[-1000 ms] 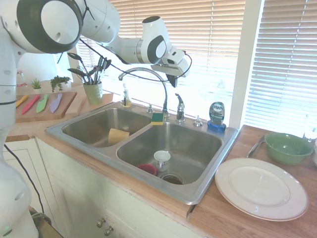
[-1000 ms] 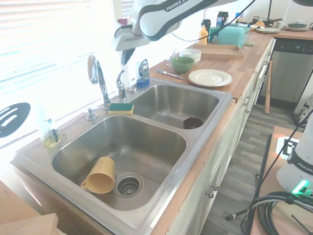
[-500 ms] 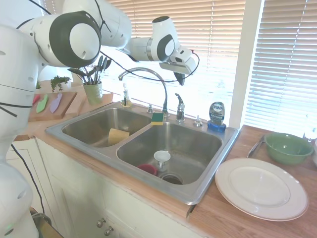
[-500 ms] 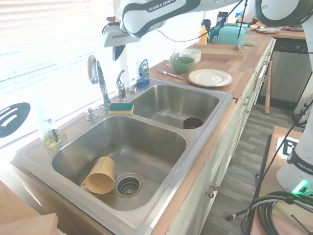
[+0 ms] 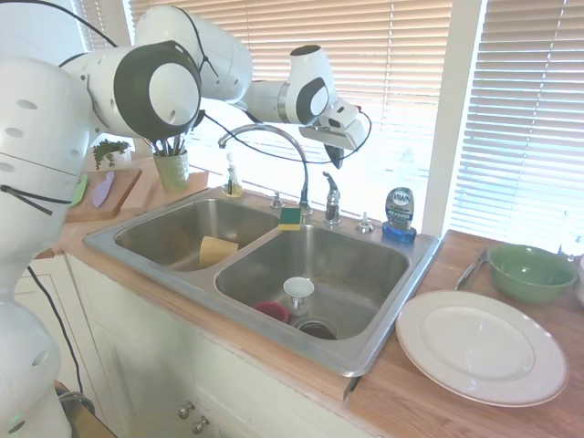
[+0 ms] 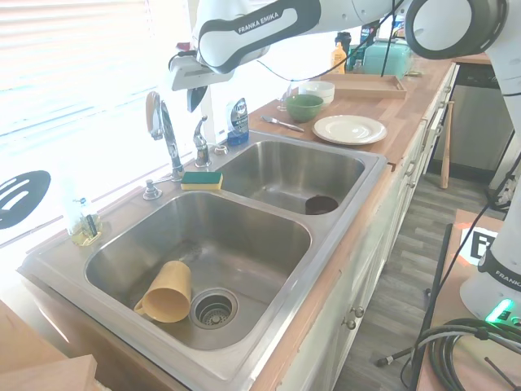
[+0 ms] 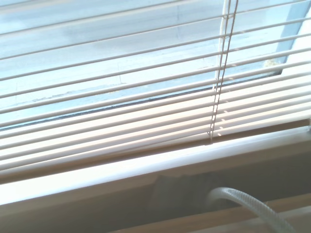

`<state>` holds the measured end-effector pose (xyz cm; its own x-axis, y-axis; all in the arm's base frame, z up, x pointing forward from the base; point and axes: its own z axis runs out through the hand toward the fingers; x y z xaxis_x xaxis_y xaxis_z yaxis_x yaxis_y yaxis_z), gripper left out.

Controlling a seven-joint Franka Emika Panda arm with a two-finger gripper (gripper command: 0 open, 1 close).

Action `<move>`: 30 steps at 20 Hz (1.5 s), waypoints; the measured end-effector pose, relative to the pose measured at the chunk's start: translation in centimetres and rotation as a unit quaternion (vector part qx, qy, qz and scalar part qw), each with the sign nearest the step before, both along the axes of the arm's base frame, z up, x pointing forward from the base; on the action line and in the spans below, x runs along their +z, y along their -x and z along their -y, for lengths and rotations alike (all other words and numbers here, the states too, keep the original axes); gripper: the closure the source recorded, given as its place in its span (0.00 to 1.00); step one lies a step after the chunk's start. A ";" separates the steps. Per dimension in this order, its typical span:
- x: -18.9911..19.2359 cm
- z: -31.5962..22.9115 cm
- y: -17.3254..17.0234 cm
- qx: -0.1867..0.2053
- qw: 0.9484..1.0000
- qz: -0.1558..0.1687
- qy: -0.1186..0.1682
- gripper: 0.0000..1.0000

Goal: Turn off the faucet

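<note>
The faucet's chrome gooseneck spout (image 5: 274,137) arches over the divider of the double sink (image 5: 164,260). Its short lever handle (image 5: 330,195) stands upright on a stubby base just to the right of the spout. My gripper (image 5: 338,157) hangs directly above that handle with a small gap, dark fingers pointing down and pressed together, holding nothing. In the second exterior view the gripper (image 6: 195,97) sits above the handle (image 6: 200,140), beside the spout (image 6: 163,122). I see no water stream. The wrist view shows window blinds (image 7: 146,97) and the sill.
Blinds (image 5: 383,82) hang close behind the gripper. A sponge (image 5: 290,217) lies at the spout's foot, a blue dish soap bottle (image 5: 399,212) to its right, a pump bottle (image 5: 232,178) to its left. Cups sit in both basins; a plate (image 5: 481,345) and a green bowl (image 5: 529,271) are on the counter.
The gripper has shifted right along the window and dropped slightly, now over the lever handle. The arm's elbow swung closer to the first exterior camera. The faucet has not moved.
</note>
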<state>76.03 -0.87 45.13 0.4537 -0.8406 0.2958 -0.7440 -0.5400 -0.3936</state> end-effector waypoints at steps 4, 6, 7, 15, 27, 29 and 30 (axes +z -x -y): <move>-0.5 0.0 0.2 0.000 1.000 -0.018 -0.001 1.00; -1.0 -0.1 0.5 -0.001 0.999 -0.044 -0.002 1.00; -1.3 -0.2 0.7 -0.001 0.998 -0.063 -0.004 1.00; 0.2 -0.5 2.6 -0.001 0.991 -0.130 -0.010 1.00; -2.5 0.0 6.2 0.000 0.985 -0.171 -0.012 1.00; -2.8 -0.1 6.3 0.000 0.985 -0.173 -0.012 1.00; -2.8 -0.1 6.3 0.000 0.985 -0.173 -0.012 1.00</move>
<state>69.72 -0.77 42.33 0.5244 -0.8451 0.1040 -0.8353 -0.5343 -0.1300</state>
